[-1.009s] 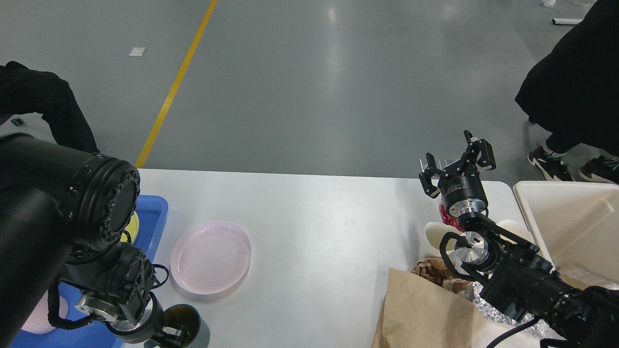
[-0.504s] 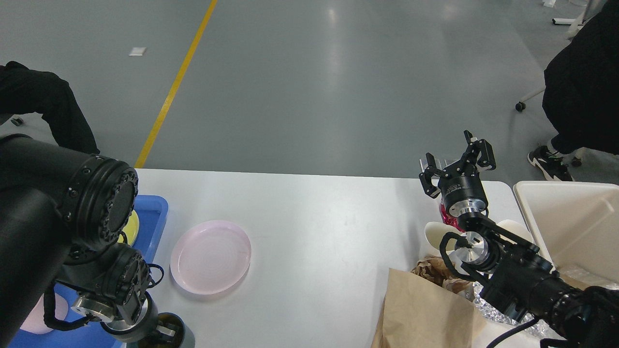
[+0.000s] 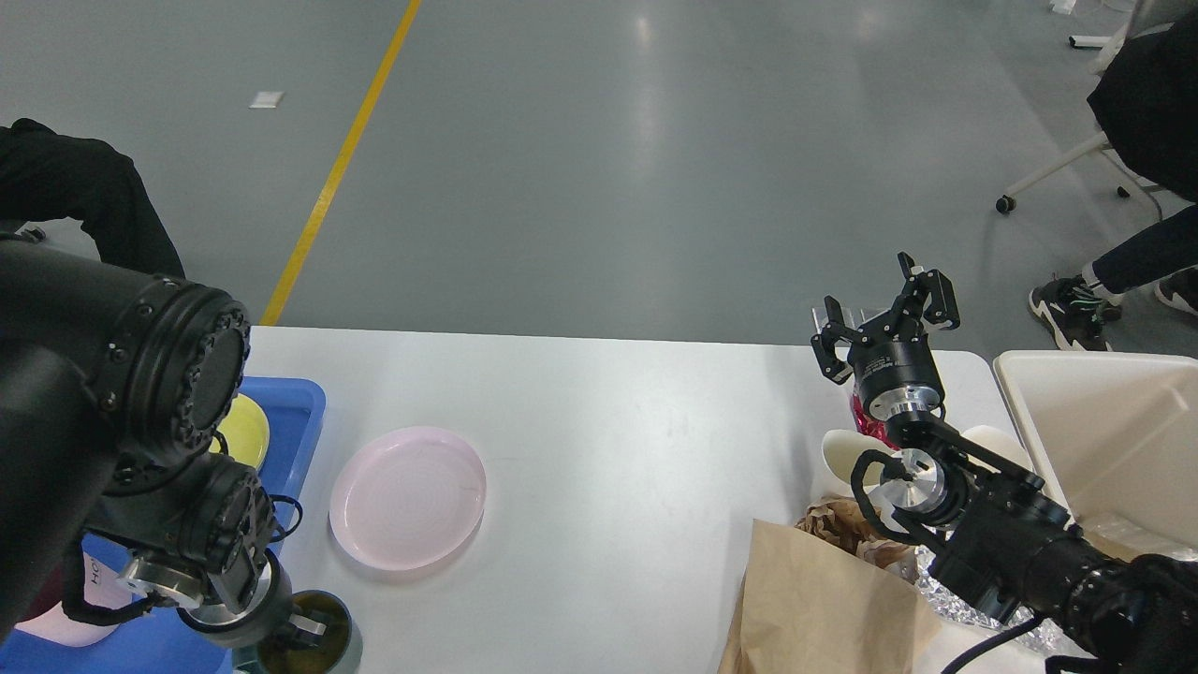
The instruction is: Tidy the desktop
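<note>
The white surface [image 3: 618, 449] fills the near view, with a pink plate [image 3: 407, 497] on it. The right hand [image 3: 884, 318] is spread apart and empty. The left hand [image 3: 299, 635] is at a dark cup [image 3: 318, 646]; it is closed on the cup. The letters HO are readable on a pink mug.

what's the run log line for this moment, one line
task: tidy desktop | left gripper: in dark cup beside blue tray | right gripper: open, empty | pink plate: on desktop

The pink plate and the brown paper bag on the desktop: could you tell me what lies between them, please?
In the head view, only bare white desktop lies between the pink plate and the brown paper bag; nothing rests on that stretch.
</note>
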